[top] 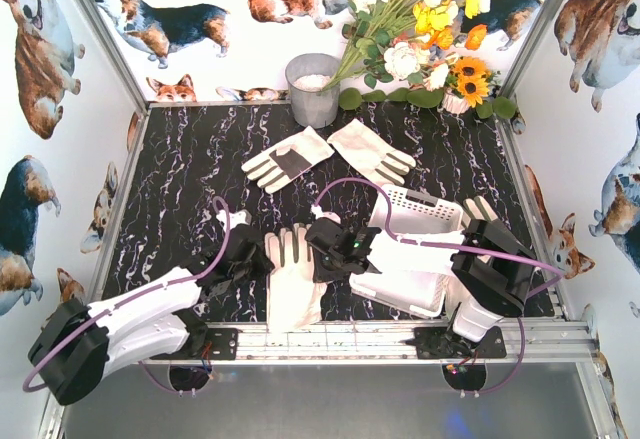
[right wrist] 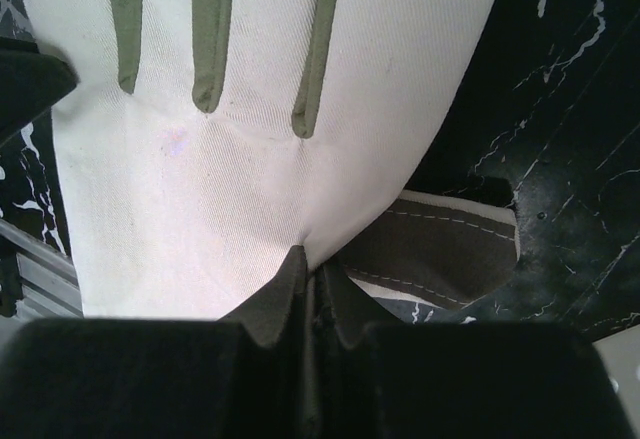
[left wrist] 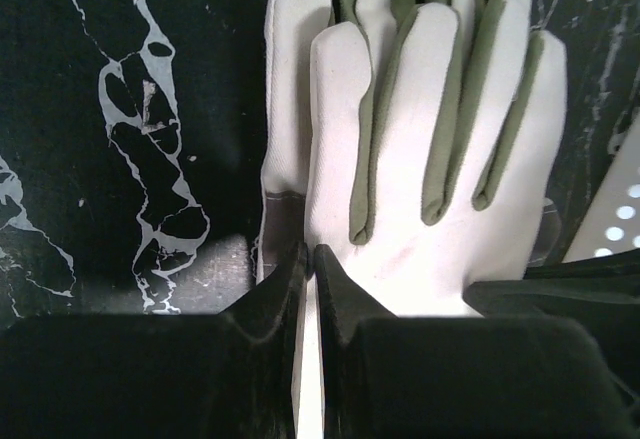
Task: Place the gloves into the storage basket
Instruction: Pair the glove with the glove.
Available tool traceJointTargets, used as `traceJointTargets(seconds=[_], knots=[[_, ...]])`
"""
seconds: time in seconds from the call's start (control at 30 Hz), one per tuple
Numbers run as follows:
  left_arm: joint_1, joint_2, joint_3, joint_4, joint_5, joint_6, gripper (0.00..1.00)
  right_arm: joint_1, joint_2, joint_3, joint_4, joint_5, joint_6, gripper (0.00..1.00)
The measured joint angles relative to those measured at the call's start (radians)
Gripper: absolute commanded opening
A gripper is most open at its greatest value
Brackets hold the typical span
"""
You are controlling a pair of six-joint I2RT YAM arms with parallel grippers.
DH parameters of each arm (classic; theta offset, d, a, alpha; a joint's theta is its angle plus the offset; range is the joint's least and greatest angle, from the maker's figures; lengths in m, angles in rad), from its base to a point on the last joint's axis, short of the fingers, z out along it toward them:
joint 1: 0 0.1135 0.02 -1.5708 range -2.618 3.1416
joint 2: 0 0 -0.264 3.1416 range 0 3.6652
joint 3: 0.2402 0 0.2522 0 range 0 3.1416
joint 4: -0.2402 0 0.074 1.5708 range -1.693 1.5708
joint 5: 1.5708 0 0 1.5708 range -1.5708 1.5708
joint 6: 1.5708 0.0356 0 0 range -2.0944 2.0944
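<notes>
Jointly, left gripper [left wrist: 308, 255] and right gripper [right wrist: 305, 259] pinch one glove [top: 293, 297].

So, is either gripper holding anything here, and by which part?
Both pinch the front-centre glove: left gripper on one side edge of its palm, right gripper on the opposite edge.

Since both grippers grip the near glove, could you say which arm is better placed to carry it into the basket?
Probably right: the right gripper pinches the glove on the edge nearest the storage basket; the left gripper holds the far edge.
</notes>
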Motion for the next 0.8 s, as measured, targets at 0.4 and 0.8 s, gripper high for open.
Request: traceJointTargets(seconds=[0.4, 0.8], knots=[[0.009, -0.096, 0.008, -0.062, 0.001, 0.021, 0.00, 0.000, -0.045, 0.007, -0.029, 0.005, -0.011, 0.00], [0.063, -0.098, 0.037, -0.077, 0.006, 0.065, 0.00, 0.000, -0.045, 0.047, -0.046, 0.034, -0.023, 0.00]])
